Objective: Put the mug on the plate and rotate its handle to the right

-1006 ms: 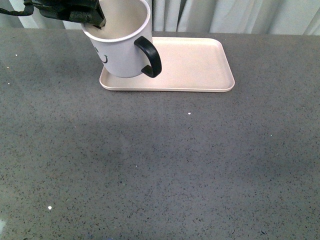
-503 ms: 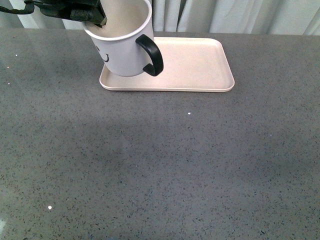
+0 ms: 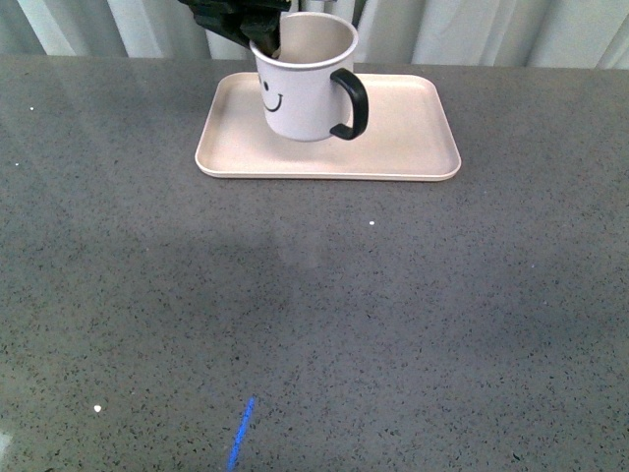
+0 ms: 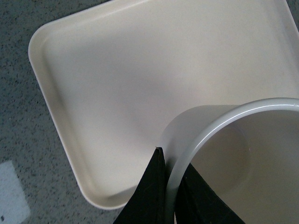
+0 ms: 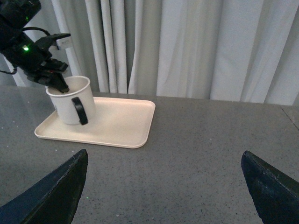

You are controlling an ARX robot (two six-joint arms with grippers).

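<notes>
The white mug with a black smiley face is over the left-middle part of the pale pink-beige plate, slightly tilted. I cannot tell whether its base touches the plate. Its black handle points right. My left gripper is shut on the mug's far-left rim, one finger inside and one outside. The left wrist view shows the fingertips pinching the rim of the mug above the plate. The right wrist view shows the mug, the plate and my right gripper, open and empty over the table.
The grey speckled table stretches in front of the plate. A short blue streak lies near the front edge. Pale curtains hang behind the table's far edge.
My left gripper has carried the mug to the right, from the plate's left edge to over its left-middle part. The mug is now more upright and the smiley face shows.
</notes>
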